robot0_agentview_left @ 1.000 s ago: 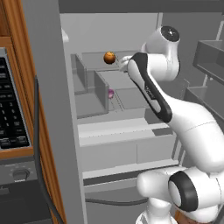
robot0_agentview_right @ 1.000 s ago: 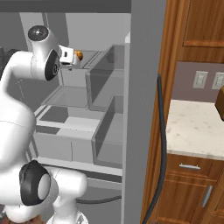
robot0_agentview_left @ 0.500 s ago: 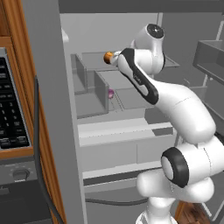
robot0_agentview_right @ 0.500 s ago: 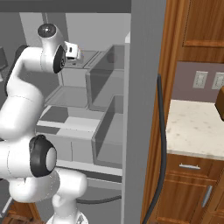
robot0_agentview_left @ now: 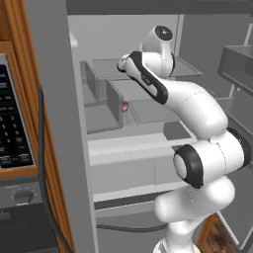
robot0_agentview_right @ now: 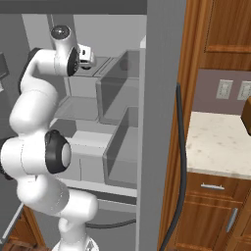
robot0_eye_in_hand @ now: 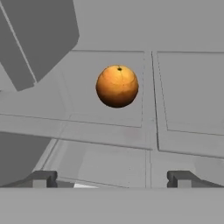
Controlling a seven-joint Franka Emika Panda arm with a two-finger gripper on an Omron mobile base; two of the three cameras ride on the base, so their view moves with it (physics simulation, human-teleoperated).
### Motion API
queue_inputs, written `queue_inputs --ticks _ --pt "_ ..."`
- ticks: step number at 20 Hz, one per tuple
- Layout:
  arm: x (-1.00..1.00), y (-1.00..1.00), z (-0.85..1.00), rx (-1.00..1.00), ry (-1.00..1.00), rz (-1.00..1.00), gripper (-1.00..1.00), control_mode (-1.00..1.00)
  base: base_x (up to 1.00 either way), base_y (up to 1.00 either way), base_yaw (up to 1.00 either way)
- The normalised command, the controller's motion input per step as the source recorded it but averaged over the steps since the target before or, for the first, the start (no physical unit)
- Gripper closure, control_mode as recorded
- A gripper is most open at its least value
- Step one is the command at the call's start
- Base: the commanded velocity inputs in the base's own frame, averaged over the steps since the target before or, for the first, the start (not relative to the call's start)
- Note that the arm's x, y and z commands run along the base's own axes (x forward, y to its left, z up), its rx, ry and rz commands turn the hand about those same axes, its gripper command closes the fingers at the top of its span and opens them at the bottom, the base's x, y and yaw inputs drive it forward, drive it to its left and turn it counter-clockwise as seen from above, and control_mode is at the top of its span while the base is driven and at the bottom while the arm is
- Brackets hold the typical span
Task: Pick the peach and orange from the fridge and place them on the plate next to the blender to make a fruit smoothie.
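Note:
The orange (robot0_eye_in_hand: 117,86), a deep orange ball with brownish shading, rests on an upper shelf of the fridge (robot0_agentview_left: 148,111), ahead of my gripper (robot0_eye_in_hand: 113,179) and apart from it. The two fingertips (robot0_eye_in_hand: 41,178) stand far apart at the bottom of the hand view, open with nothing between them. In the left base view only a sliver of the orange (robot0_agentview_left: 120,64) shows past my hand. From the right base view my hand (robot0_agentview_right: 87,55) reaches over that same shelf. The peach, the plate and the blender are out of view.
A small pink-purple item (robot0_agentview_left: 125,105) lies on the shelf below. Translucent grey bins (robot0_agentview_left: 99,94) stand left of the orange, and door bins (robot0_agentview_left: 237,62) hang at the right. A microwave panel (robot0_agentview_left: 12,123) is left of the fridge, a stone counter (robot0_agentview_right: 220,147) to its right.
My arm has folded up and swung left, deeper into the fridge, bringing the hand right up to the orange, which it now mostly covers in the base views. The orange has not moved.

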Motion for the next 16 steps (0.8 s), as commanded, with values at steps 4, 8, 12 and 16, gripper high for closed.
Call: queue_inputs --ticks 4,8,12,16 --pt "0.46 0.03 -0.11 0.0 0.0 0.0 -1.0 -1.0 0.0 0.0 0.0" --pt "0.4 0.05 -0.16 0.0 0.0 0.0 -1.0 -1.0 0.0 0.0 0.0" --pt "0.32 0.11 -0.14 0.0 0.0 0.0 -1.0 -1.0 0.0 0.0 0.0" --pt "0.29 0.14 -0.07 0.0 0.0 0.0 -1.0 -1.0 0.0 0.0 0.0"
